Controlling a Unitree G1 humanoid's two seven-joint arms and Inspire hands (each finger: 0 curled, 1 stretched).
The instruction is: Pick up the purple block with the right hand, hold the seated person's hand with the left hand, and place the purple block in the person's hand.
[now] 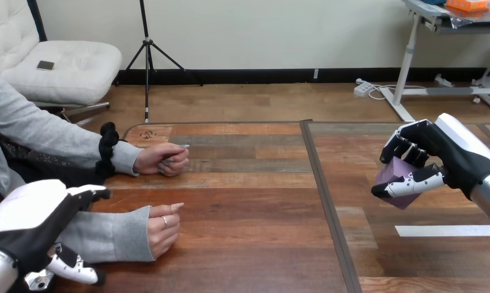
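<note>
Since the person's near hand (163, 229) lies curled & the left hand (41, 226) hangs open beside it, the purple block (396, 177), clenched in the right hand (441, 160), may slip off at handover.

- One wooden surface (248, 201) is pictured.
- One purple block (396, 183) is counted, enclosed by the curled fingers of a robot hand.
- Two robot hands are seen: the right hand (441, 155) at the view's right and the left hand (41, 226) at its lower left.
- Two hands of the person are shown at the view's left: the person's farther hand (160, 160) and the person's nearer hand (162, 229).
- One white strip (448, 231) is noted on the surface.
</note>
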